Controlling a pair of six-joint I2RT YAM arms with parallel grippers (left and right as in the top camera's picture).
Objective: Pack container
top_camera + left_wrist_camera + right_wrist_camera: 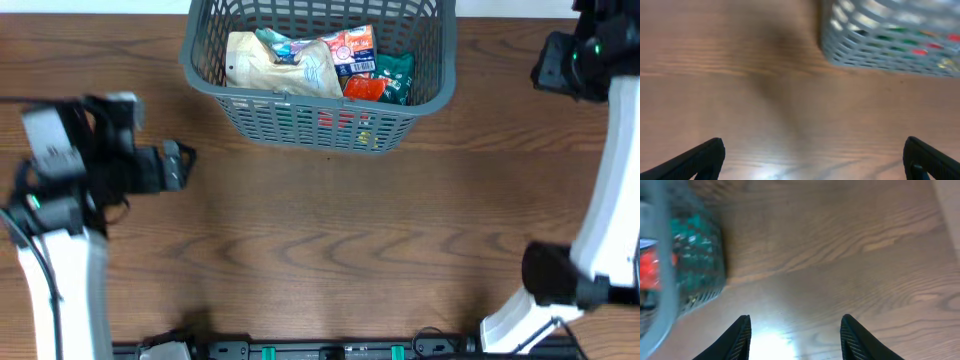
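Container (318, 118) of dark grey plastic, a lattice-sided basket with a thick rim, stands upright on the wooden table (330, 250), its far rim cut off by the top edge of the overhead view.

Inside the container lie several packets. A cream pouch (275, 68) fills its left half. A red-and-white packet (352, 45) lies to the right of the pouch. Toward the container's front wall there is a red packet (362, 88), and a green packet (396, 72) rests against its right wall. Red and green show through the slots of the front wall.

The left gripper (813, 145) hangs over bare wood, off the container's front left corner and well apart from it. Its two black fingers are spread wide, at opposite edges of the left wrist view, with nothing between them. That view is blurred, and the container's corner sits at its upper right.

The right gripper (795, 317) is off the container's right side, clear of the wall and not touching it. Its fingers stand apart, more narrowly than the left pair, with only table between them. In the right wrist view the container is a blurred shape at the left edge, with green and red showing through the lattice.
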